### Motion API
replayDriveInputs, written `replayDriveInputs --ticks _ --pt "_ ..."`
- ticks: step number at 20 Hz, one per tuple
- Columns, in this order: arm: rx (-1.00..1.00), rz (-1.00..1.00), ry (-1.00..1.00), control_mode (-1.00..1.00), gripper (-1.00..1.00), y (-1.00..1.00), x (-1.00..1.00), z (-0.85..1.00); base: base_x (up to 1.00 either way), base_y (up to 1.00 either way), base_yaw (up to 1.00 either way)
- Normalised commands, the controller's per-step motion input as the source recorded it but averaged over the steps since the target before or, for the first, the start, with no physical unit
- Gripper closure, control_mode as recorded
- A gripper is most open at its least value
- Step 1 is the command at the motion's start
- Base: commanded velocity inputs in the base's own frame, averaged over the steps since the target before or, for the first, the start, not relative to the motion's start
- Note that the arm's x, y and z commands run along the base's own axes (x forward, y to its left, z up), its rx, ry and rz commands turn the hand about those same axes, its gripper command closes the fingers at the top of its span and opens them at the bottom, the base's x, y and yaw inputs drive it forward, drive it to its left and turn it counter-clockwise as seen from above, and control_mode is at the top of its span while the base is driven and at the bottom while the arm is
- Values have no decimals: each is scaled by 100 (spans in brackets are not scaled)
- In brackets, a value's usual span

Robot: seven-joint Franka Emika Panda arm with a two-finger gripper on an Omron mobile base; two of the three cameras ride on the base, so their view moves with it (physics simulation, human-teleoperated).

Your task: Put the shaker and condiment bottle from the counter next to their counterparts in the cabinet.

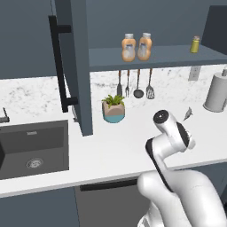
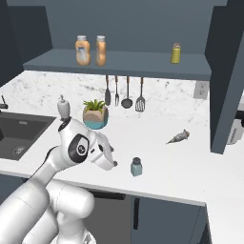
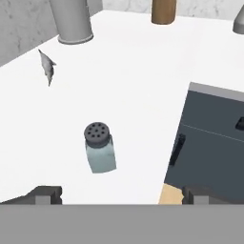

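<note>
1. The shaker (image 2: 137, 167) is seen upright on the worktop (image 2: 190, 162), near the front edge and apart from everything else; in the hand view the shaker (image 3: 99, 147) shows a dark perforated cap over a pale teal body.
2. The gripper (image 3: 121, 194) is held beside the shaker with its jaws spread wide, nothing between them; the two fingertips (image 3: 45, 195) are seen well apart at the bottom of the hand view.
3. In the right base view the gripper (image 2: 107, 159) is seen just left of the shaker, not touching it.
4. Two orange condiment bottles (image 1: 129, 48) are seen side by side on the shelf of the cabinet (image 1: 168, 55), towards its left end, just beside each other.
5. A yellow-green shaker (image 1: 195, 45) with a light brownish cap is seen on the same shelf, well apart to the right.
6. The cabinet door (image 1: 75, 66) is seen swung open.
7. A small grey fish-like item (image 2: 178, 137) is seen lying on the worktop behind the shaker.
8. A potted plant (image 1: 113, 107) is seen near the back wall.
</note>
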Motion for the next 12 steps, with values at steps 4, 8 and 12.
replayDriveInputs --ticks 4,8,12 --pt "0 6 0 -100 -100 -34 14 -52 0 0 0" --pt "0 9 1 -100 -100 -12 7 -46 0 0 0" --pt "0 1 9 -100 -100 0 9 -25 0 0 0"
